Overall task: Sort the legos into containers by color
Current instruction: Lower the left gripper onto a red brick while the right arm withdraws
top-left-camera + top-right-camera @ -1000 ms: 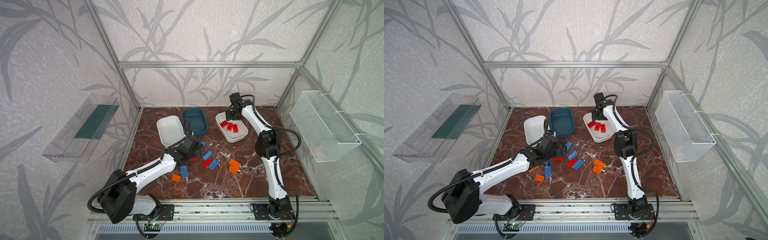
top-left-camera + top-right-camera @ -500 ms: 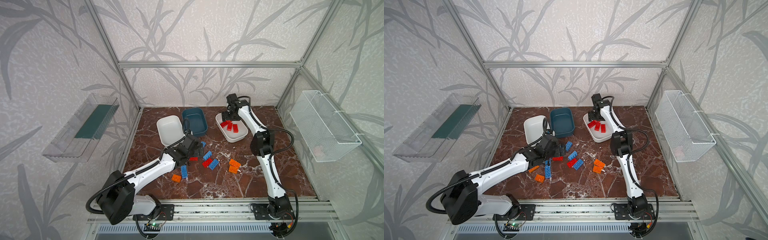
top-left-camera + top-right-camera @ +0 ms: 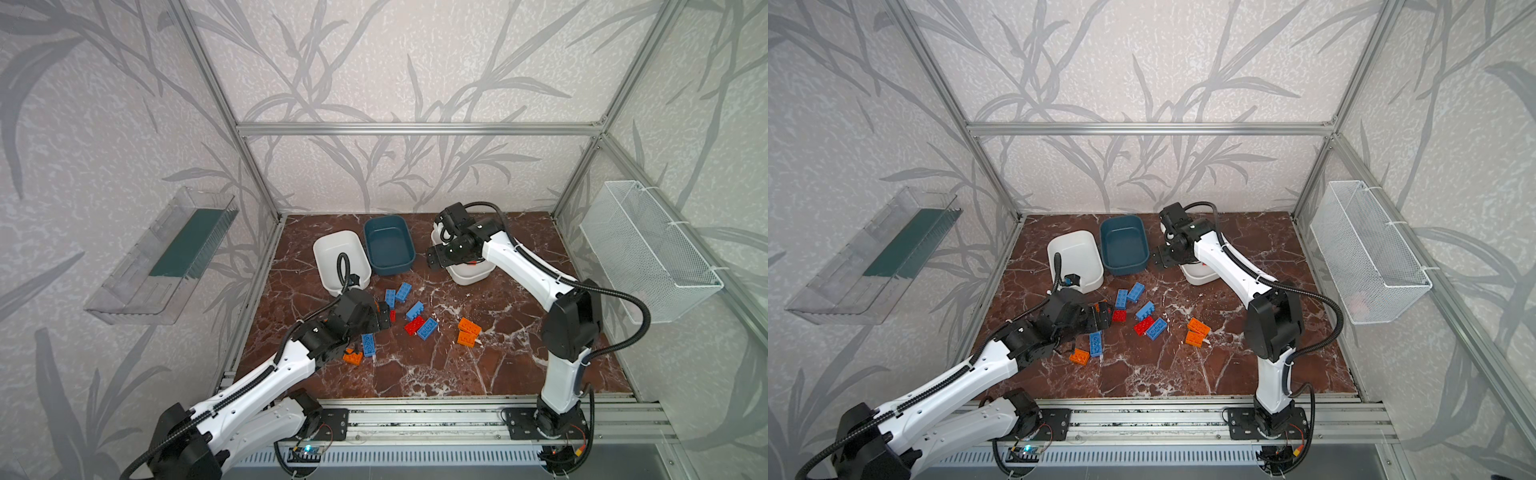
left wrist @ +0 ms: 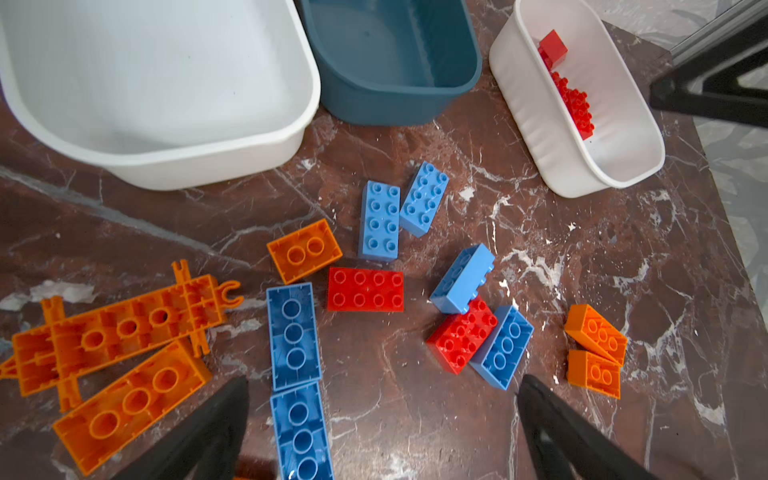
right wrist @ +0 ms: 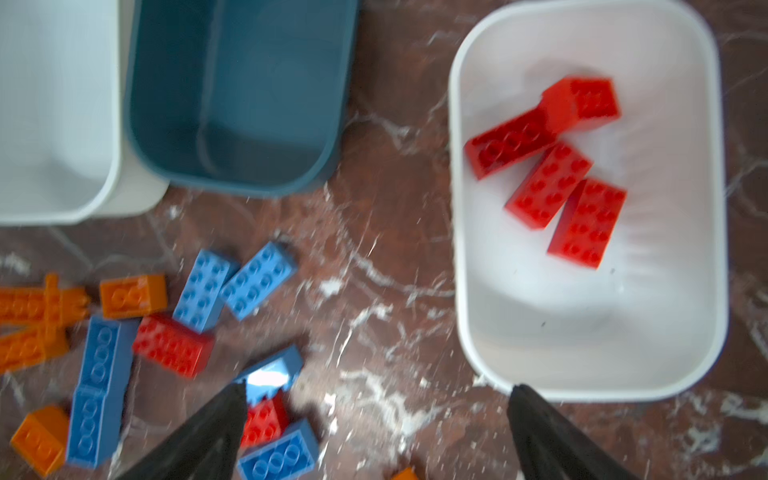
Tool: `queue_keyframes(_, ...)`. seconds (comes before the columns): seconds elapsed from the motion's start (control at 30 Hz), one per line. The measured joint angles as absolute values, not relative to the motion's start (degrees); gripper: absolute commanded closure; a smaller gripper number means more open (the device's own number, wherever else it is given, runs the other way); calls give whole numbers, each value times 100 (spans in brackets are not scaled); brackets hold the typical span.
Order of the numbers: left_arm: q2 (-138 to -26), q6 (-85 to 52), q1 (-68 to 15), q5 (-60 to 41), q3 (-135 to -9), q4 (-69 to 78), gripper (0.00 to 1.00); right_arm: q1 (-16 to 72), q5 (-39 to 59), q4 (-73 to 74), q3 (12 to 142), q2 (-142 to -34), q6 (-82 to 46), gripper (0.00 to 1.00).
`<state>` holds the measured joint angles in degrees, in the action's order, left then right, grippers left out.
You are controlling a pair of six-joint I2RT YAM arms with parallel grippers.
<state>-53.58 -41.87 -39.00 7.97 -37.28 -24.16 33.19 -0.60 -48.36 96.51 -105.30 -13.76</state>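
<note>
Showing a white tub [image 3: 328, 253] sitting just left of the teal tub [image 3: 388, 245] on the brown marble surface [image 3: 457, 374]. Hanging the left gripper [image 4: 383, 380] low in front of the teal tub and slightly to its left, over the loose legos [image 3: 414, 309], with the fingers [image 4: 216, 428] spreading wide and gripping nothing. Showing those bricks lying scattered in front of the teal tub: orange pieces [image 4: 124, 332] farthest left, long blue ones [image 4: 293, 332] beside them, a red brick [image 4: 365, 289] flat in the middle, two light blue bricks [image 4: 378, 220] side by side nearer the teal tub, a red and blue cluster [image 4: 461, 336] further right, and two orange bricks [image 3: 468, 331] touching each other well to the right. Hanging the right gripper [image 5: 379, 387] just right of the teal tub, at the near rim of a second white tub [image 5: 582, 332], with its fingers [image 5: 544, 440] standing wide apart and holding nothing. Showing four red bricks [image 5: 548, 183] lying inside that second white tub, right of the teal tub.
</note>
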Motion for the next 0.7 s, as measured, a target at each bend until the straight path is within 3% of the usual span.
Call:
queue_keyframes(0.2,-5295,-4311,-4012,495,-3603,-2443,1,3785,-176,-4740,7791,-9056,-1656,1)
queue_keyframes(0.4,-6119,-4316,-4091,285,-3813,-2307,1,3872,-224,-4718,6324,-7378,-2001,1)
queue_keyframes(0.57,-6930,-4281,-4128,220,-4163,-2158,1,3876,-242,-4648,5642,-6383,-2204,1)
queue_keyframes(0.7,-7594,-4191,-4132,226,-4471,-2093,1,3876,-202,-4565,5618,-6189,-2272,1)
